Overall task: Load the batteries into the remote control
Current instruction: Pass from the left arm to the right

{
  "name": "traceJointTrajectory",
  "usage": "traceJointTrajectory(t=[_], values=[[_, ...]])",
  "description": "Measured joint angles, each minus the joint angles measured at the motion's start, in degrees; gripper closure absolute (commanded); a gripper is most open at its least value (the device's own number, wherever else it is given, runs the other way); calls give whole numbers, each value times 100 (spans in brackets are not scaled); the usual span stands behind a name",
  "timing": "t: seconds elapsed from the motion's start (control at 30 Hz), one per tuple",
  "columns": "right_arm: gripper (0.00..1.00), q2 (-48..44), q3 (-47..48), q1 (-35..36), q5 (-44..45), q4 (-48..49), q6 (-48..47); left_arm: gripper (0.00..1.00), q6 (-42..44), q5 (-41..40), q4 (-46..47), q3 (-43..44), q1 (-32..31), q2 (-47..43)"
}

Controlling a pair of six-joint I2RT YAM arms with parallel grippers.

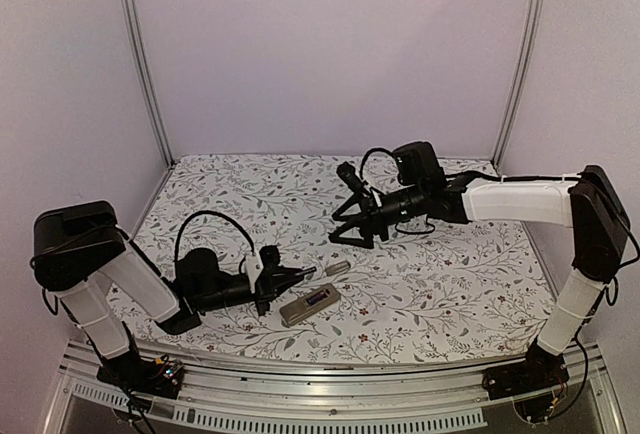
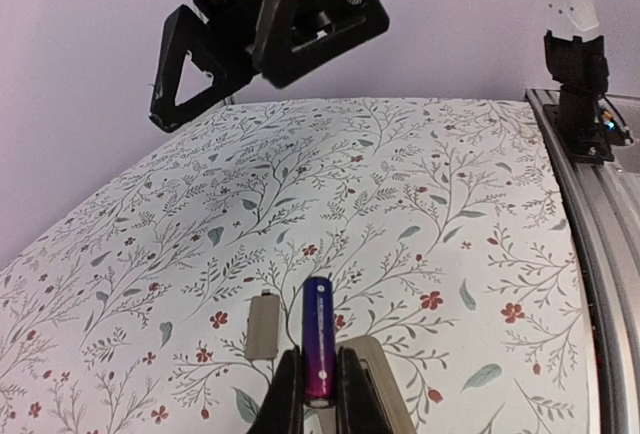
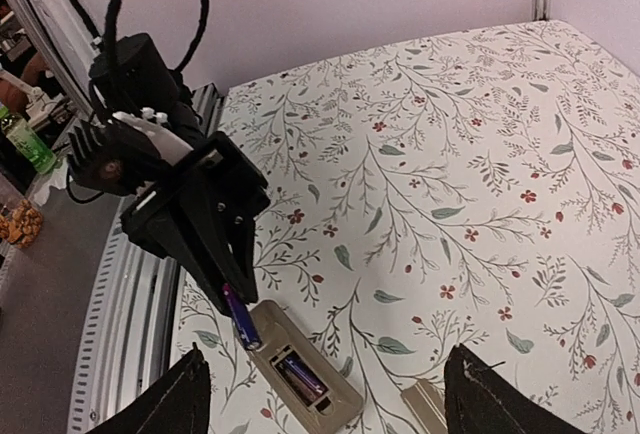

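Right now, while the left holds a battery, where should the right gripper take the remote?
Pinch the remote control across its long edges, from straight above, at the end away from the left gripper. It lies flat, recess up, so likely only the narrow width fits the jaws and leaves the recess clear.

Left end effector (image 2: 318,382) grips a battery (image 2: 318,329).
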Motion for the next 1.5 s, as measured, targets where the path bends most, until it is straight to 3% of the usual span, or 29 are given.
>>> traceJointTrajectory(t=[0.1,0.3,0.57,0.87,0.93,1.03,1.13,1.37,1.5], values=[[24,-7,-118,227,-417,369,492,100,-52,-81,15,13,-15,173],[29,-9,-323,540,-647,553,555,100,-177,-164,79,157,-59,289],[27,-474,-1204,546,-315,1025,-494,100,-789,4,87,243,-81,146],[35,-1143,-1099,531,-188,1045,-1620,100,-1727,407,103,1034,-203,136],[36,-1233,-1097,531,-153,927,-1749,100,-1790,474,129,1182,-234,133],[50,-1384,-1102,531,-39,769,-1912,100,-1825,568,131,1266,-256,133],[56,-1554,-1119,531,55,684,-2015,100,-1823,634,129,1290,-286,133],[54,-1762,-1279,531,157,605,-2061,100,-1735,640,125,1314,-372,122],[59,-1762,-1438,531,164,518,-2063,100,-1694,621,129,1314,-380,74]])
